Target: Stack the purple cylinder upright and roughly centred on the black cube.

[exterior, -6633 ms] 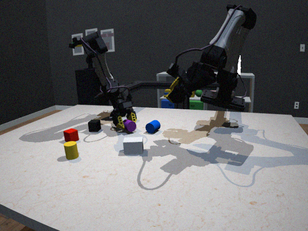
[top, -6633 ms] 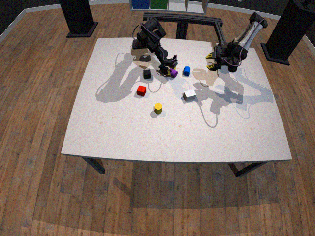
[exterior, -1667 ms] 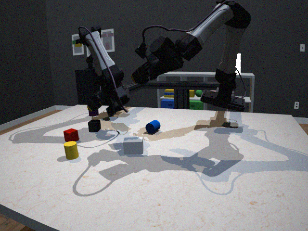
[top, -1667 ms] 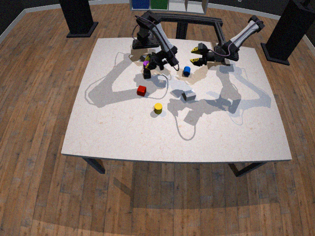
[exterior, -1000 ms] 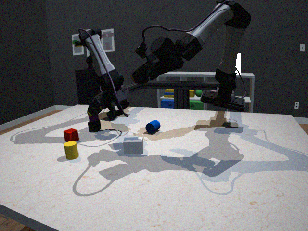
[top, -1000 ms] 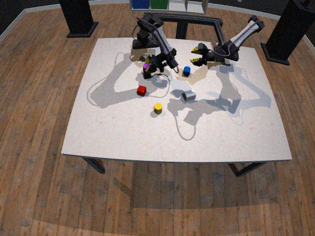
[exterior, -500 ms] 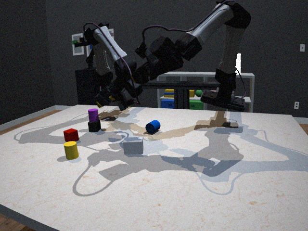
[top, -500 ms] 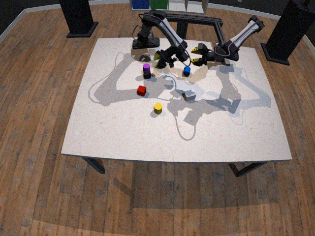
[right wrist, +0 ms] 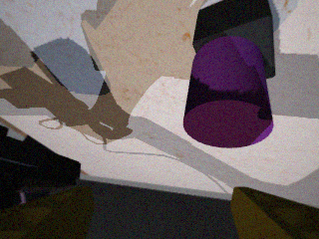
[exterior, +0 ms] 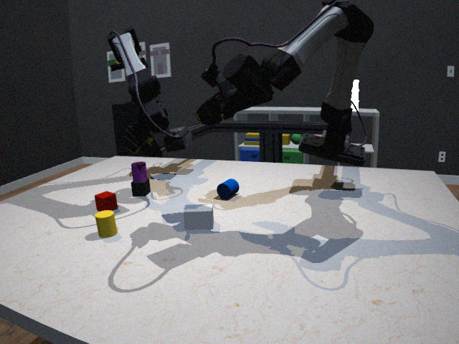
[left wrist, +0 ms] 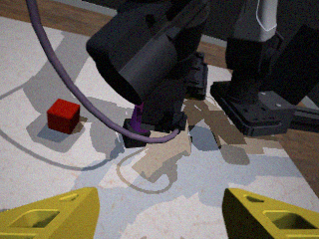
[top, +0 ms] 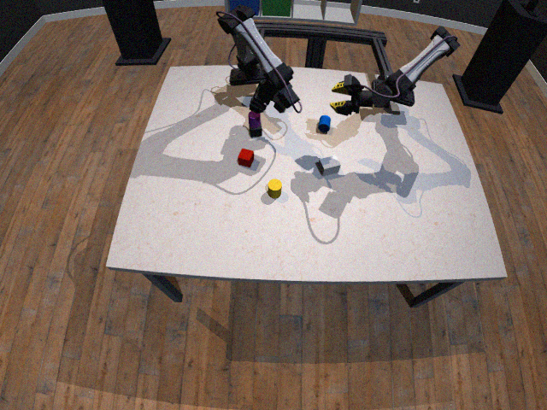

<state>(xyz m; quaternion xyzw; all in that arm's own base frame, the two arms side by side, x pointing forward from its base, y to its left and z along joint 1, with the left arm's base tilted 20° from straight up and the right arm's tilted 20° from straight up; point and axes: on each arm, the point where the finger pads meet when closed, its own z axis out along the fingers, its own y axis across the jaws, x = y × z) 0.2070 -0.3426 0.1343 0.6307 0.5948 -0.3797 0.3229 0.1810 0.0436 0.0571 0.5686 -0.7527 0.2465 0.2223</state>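
From the top, the purple cylinder (top: 254, 119) (exterior: 139, 171) (left wrist: 138, 116) (right wrist: 226, 95) is standing on the black cube (top: 255, 131) (exterior: 140, 187) (left wrist: 134, 134) (right wrist: 234, 27), and the left fingers (top: 338, 86) (exterior: 199, 117) are hanging spread. In the exterior view, the cylinder is sitting upright, roughly centred, while a blue cylinder (top: 324, 123) (exterior: 227, 188) is lying on its side on the counter (top: 265, 238) (exterior: 259, 296) (left wrist: 199, 219) (right wrist: 159, 105). In the left wrist view, the left fingers are holding nothing; a red block (top: 245, 157) (exterior: 105, 201) (left wrist: 63, 117) is resting beyond them. In the right wrist view, the right fingers (exterior: 135, 147) are standing spread, clear of the purple cylinder.
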